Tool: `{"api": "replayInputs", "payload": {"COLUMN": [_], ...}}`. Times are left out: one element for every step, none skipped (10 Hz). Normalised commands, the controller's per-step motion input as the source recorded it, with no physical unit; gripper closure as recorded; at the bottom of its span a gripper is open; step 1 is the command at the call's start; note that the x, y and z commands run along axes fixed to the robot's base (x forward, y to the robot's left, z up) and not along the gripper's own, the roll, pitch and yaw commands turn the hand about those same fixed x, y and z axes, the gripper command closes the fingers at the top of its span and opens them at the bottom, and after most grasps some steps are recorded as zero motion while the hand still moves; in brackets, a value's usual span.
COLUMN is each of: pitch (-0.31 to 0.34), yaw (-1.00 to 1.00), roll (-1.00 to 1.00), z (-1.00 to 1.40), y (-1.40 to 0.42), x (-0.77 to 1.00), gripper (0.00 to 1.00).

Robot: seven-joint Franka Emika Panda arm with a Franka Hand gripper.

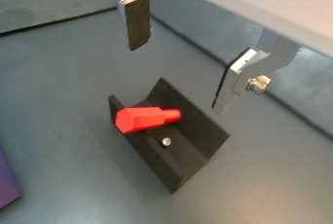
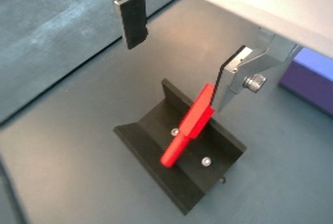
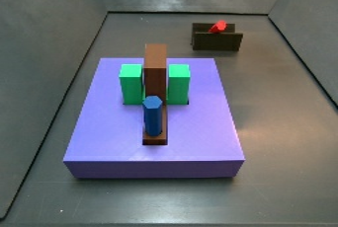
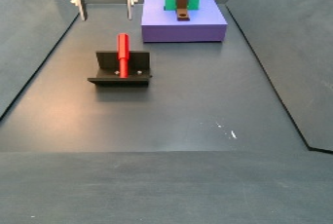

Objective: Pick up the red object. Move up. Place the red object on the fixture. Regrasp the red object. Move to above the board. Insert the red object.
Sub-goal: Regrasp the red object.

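The red object [image 1: 146, 119] is a short bright-red peg lying on the fixture [image 1: 182, 155], leaning against its upright wall. It shows in both wrist views and in both side views [image 4: 124, 55]. My gripper [image 1: 178, 75] hangs open above the fixture, well clear of the peg, with nothing between its fingers [image 2: 132, 21]. In a side view the gripper [image 4: 104, 4] is above and behind the fixture [image 4: 121, 72]. The board [image 3: 158, 132] is a purple-blue platform apart from the fixture [image 3: 218, 40].
On the board stand two green blocks [image 3: 130, 83], a tall brown slab [image 3: 156, 68] and a blue hexagonal peg [image 3: 153, 115]. Grey walls [image 3: 53, 43] enclose the dark floor. A corner of the board [image 2: 310, 82] lies close to the fixture.
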Motion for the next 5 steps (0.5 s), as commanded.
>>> {"api": "replayInputs", "payload": {"pitch": [0.089, 0.18, 0.157, 0.126, 0.134], "yaw": [-0.02, -0.03, -0.05, -0.06, -0.08], "roll": [1.0, 1.0, 1.0, 1.0, 1.0], "z": [0.05, 0.1, 0.08, 0.07, 0.07], "y": [-0.27, -0.27, -0.27, -0.29, -0.28], "x": [-0.02, -0.09, -0.05, -0.01, 0.0], "gripper": [0.0, 0.0, 0.0, 0.0, 0.0]}}
